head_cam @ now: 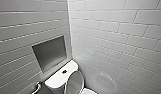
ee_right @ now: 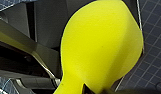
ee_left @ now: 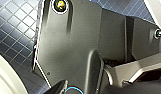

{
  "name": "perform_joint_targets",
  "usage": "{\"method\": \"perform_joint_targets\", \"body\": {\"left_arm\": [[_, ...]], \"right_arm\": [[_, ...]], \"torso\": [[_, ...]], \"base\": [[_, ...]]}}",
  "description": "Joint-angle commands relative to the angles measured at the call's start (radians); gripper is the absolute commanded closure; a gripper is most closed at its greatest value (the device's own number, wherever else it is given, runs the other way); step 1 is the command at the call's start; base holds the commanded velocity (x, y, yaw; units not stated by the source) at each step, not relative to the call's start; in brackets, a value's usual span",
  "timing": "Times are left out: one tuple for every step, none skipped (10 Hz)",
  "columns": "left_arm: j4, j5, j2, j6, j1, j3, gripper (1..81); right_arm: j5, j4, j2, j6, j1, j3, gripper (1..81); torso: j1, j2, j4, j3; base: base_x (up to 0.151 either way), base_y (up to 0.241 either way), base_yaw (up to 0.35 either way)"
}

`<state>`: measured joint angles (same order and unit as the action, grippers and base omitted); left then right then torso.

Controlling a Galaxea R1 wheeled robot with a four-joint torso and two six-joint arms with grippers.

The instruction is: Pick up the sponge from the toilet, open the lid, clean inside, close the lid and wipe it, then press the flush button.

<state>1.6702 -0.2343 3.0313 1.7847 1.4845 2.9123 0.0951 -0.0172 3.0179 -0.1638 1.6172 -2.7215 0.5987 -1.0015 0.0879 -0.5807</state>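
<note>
White-tiled bathroom corner, toilet (head_cam: 57, 79) with lid (head_cam: 74, 82) upright, right claw (ee_right: 84, 88) pinching sponge (ee_right: 102, 47) at its squeezed end

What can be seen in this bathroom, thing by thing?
walls: two, white tile, meeting in a corner
niche: one, grey, set into the left wall
tank: one, white, below the niche
flush button: one, dark, on the tank's top
lid: one, white, raised in front of the tank
floor: one, dark blue tile with pale lines
sponge: one, yellow, held above the floor
right gripper: one, dark, pinching the sponge's narrow end
left wrist plate: one, dark, above the floor
</note>
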Motion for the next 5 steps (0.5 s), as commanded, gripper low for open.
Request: {"method": "perform_joint_targets", "body": {"left_arm": [[-0.053, 0.128, 0.034, -0.076, 0.003, 0.005, 1.0], [-0.183, 0.197, 0.055, -0.276, 0.006, 0.002, 1.0], [-0.451, 0.234, 0.069, -0.565, 0.007, -0.001, 1.0], [-0.768, 0.236, 0.074, -0.911, 0.007, -0.004, 1.0], [-0.611, 0.188, 0.059, -0.769, 0.015, -0.007, 1.0]], "right_arm": [[-0.072, -0.041, -0.024, 0.035, -0.045, 0.049, 81.1], [-0.072, -0.040, -0.024, 0.037, -0.052, 0.051, 81.1], [-0.072, -0.031, -0.029, 0.038, -0.052, 0.052, 81.1], [-0.068, -0.023, -0.031, 0.037, -0.053, 0.057, 81.1], [-0.060, -0.024, -0.034, 0.035, -0.053, 0.066, 81.1]], "torso": [[0.000, 0.000, 0.000, 0.000], [0.000, 0.000, 0.000, 0.000], [0.000, 0.000, 0.000, 0.000], [0.000, 0.000, 0.000, 0.000], [0.000, 0.000, 0.000, 0.000]], "base": [[0.000, 0.000, 0.000], [0.000, 0.000, 0.000], [0.000, 0.000, 0.000], [0.000, 0.000, 0.000], [0.000, 0.000, 0.000]]}}
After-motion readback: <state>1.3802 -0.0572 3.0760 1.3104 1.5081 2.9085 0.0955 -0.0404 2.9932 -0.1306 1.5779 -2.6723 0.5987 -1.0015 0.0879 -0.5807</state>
